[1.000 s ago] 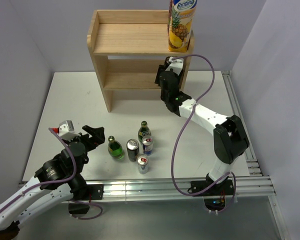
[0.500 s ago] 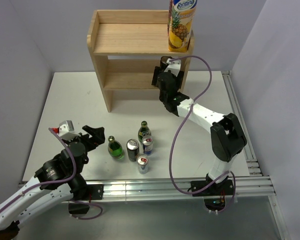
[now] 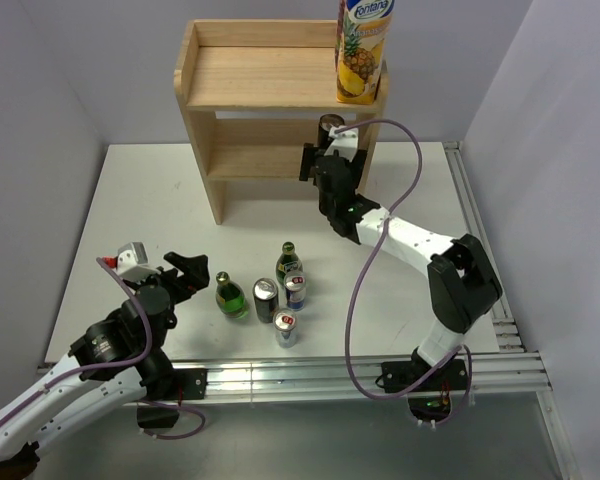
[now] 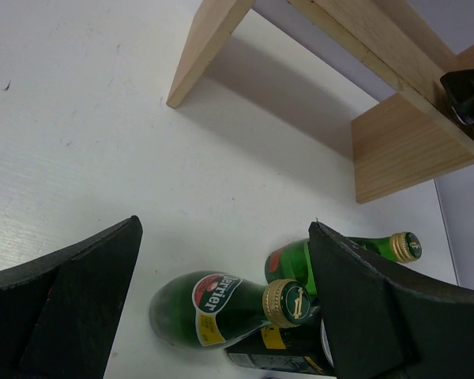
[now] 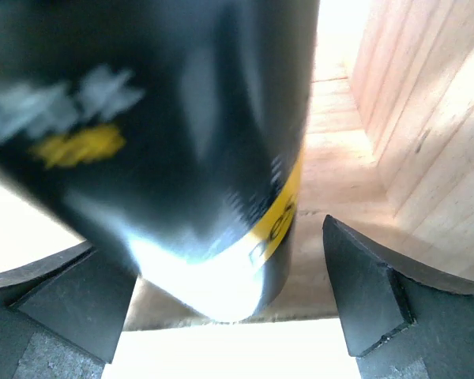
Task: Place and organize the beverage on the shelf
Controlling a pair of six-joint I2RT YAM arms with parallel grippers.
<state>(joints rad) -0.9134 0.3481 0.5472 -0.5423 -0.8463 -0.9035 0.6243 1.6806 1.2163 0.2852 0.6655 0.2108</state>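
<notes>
Closest in, the left arm's fingers (image 4: 71,300) stand wide apart and hold nothing. Straight ahead of the gap between them, on the table (image 3: 130,200), is the nearest green bottle (image 4: 221,304). It stands upright with its long axis vertical, so a level reach from this arm would likely meet its body side-on. Just behind it and to the right stands a second green bottle (image 4: 340,253), also upright.

Around the bottles are three upright cans: a dark silver-topped can (image 3: 266,299), a slim blue can (image 3: 296,290) and a slim near can (image 3: 285,328). That makes five drinks waiting on the table, all close together, and the left arm is much the nearer to them.

Farther back, the right arm reaches into the lower tier of the shelf (image 3: 270,75). Its fingers (image 5: 371,292) are spread open on either side of a black can (image 5: 221,158) with a yellow band. The can stands upright on the lower board near the right side panel and is not gripped. I judge a straight pull back along the board the safest exit, since a sideways move could knock the can over.

On the top board, in its right corner, stands one pineapple juice carton (image 3: 363,50), with another carton partly hidden behind it. At least three drinks are on the shelf in all.
</notes>
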